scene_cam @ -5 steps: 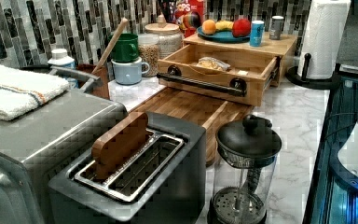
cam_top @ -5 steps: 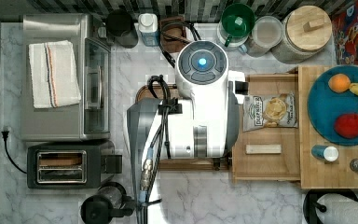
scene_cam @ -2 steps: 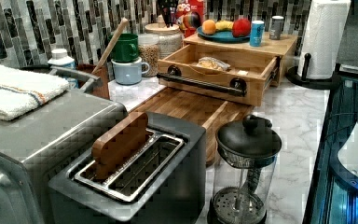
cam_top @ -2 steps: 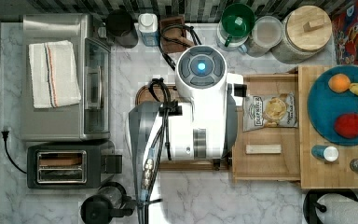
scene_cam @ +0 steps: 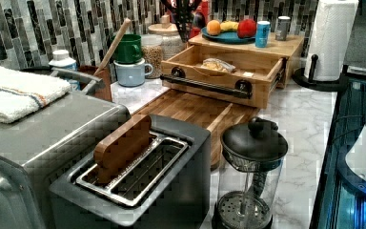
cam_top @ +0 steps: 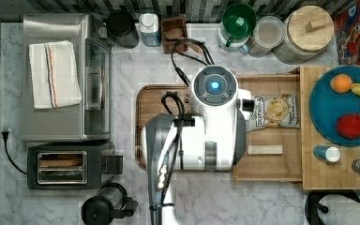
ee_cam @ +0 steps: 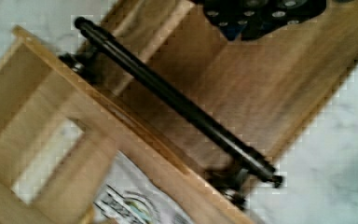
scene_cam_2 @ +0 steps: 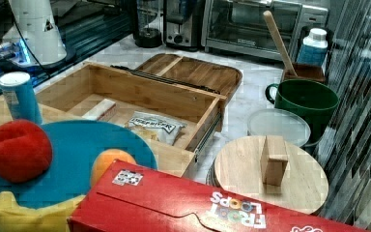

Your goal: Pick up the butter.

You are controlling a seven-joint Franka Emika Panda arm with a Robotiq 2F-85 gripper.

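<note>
White robot arm [cam_top: 213,126] sits over the marble table [cam_top: 122,70] in the top view, covering the open wooden drawer's [scene_cam_2: 140,92] handle side. Red cereal box [scene_cam_2: 198,208] reads "FROOT LOOPS", cut off at the frame edge. Chip bag [cam_top: 274,111] lies in the drawer, label reads "Deep River". Butter [cam_top: 264,149] lies flat on the drawer floor, near the chip bag but apart, plain wrapper; in the wrist view it's a blurred pale patch [ee_cam: 46,161]. Gripper closed
</note>
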